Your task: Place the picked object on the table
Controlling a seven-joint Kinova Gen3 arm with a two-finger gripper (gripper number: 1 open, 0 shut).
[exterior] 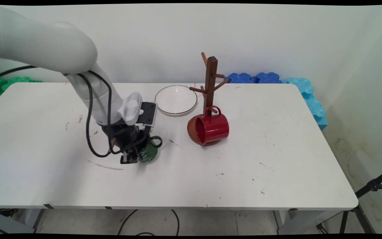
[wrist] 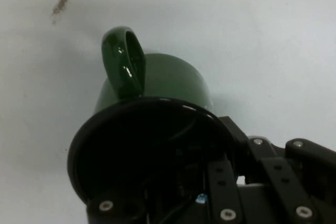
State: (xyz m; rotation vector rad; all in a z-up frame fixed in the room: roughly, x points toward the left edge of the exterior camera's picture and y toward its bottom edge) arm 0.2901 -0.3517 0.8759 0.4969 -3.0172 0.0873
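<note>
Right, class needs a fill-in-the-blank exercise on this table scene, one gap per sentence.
1. The gripper is at the ____ mug.
2. The red mug hangs by its ____ from the rack.
3. The plate lies to the rack's ____ in the main view.

Missing words: green; handle; left

A green mug (exterior: 149,151) stands left of the desk's (exterior: 277,159) middle. Near the far edge lies a white plate (exterior: 175,99), and just right of it a wooden mug tree (exterior: 210,86) rises, with a red mug (exterior: 211,128) hanging on its side from a low peg above the round base.
</note>
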